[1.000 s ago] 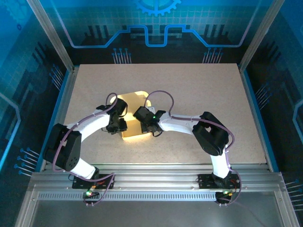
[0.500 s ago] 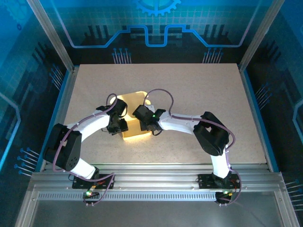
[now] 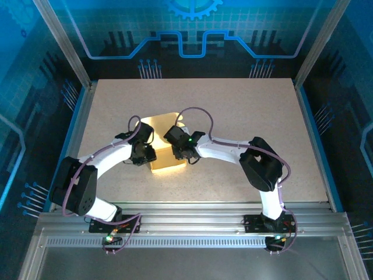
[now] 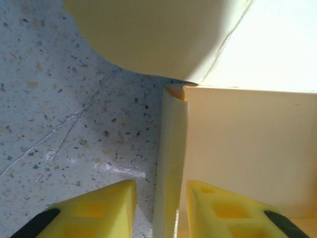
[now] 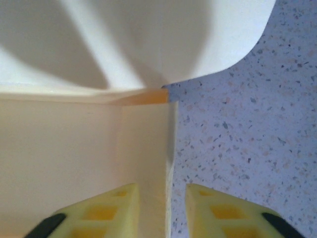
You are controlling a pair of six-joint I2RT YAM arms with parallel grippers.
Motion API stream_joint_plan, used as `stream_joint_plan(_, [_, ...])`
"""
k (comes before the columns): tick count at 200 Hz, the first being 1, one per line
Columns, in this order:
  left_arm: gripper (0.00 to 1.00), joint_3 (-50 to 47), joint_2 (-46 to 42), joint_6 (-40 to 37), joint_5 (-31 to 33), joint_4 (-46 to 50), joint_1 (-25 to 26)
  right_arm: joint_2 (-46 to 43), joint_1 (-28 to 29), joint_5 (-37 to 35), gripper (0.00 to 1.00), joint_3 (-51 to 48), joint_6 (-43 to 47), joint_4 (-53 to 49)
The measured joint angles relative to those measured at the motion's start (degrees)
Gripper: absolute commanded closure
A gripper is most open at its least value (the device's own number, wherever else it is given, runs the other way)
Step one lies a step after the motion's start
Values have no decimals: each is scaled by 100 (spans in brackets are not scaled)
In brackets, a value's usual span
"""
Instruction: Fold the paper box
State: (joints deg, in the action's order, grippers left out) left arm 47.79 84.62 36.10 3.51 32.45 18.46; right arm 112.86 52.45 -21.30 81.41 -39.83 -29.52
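The paper box (image 3: 165, 144) is pale yellow card, partly formed, lying in the middle of the table with a rounded lid flap (image 3: 166, 121) on its far side. My left gripper (image 3: 147, 153) is at its left side and my right gripper (image 3: 179, 153) at its right side. In the left wrist view the box's upright left wall (image 4: 171, 158) stands between the yellow fingers (image 4: 99, 208), with a gap on each side; the left gripper (image 4: 161, 213) is open. In the right wrist view the right gripper (image 5: 162, 213) is open astride the right wall (image 5: 166, 148), one finger (image 5: 99, 213) inside the box.
The speckled beige tabletop (image 3: 245, 111) lies bare around the box. Metal frame posts (image 3: 63, 41) and blue panels close in the sides and back. An aluminium rail (image 3: 192, 224) with both arm bases runs along the near edge.
The right gripper has gone from shut to open astride the box's right wall. The left arm's elbow has swung out to the left. The box has stayed in place.
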Motion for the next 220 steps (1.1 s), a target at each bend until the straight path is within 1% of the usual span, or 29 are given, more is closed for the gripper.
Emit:
stream_joint_plan(32, [77, -33, 142, 35, -260, -251, -26, 245, -74, 74, 80, 125, 151, -74])
stream_joint_plan(52, [78, -39, 245, 105, -385, -376, -26, 389, -39, 26, 89, 201, 258, -120])
stream_joint_plan(78, [79, -39, 262, 144, -446, -433, -42, 522, 13, -278, 98, 358, 404, -240])
stream_joint_plan(86, [78, -39, 262, 149, -463, -446, -42, 564, 37, -387, 100, 411, 466, -275])
stream_joint_plan(113, [72, -72, 232, 149, -494, -498, -42, 717, 153, -776, 100, 597, 590, -448])
stream_joint_plan(131, [65, -149, 83, 162, -487, -540, -42, 813, 234, -1047, 100, 702, 673, -551])
stream_joint_plan(147, [59, -227, -254, 181, -463, -531, -42, 866, 269, -1231, 100, 758, 726, -614])
stream_joint_plan(158, [53, -271, -573, 225, -400, -518, -42, 866, 260, -1287, 100, 756, 763, -645])
stream_joint_plan(185, [46, -334, -1698, 293, -160, -431, -199, 695, 76, -1093, 100, 538, 804, -503])
stream_joint_plan(200, [41, -439, -2422, 306, -59, -413, -529, 452, -175, -813, 100, 254, 824, -409])
stream_joint_plan(214, [40, -597, -2968, 354, -37, -409, -1003, 199, -466, -542, 100, 20, 824, -337])
stream_joint_plan(220, [36, -684, -3117, 391, -79, -420, -1237, 87, -595, -431, 100, -61, 822, -313])
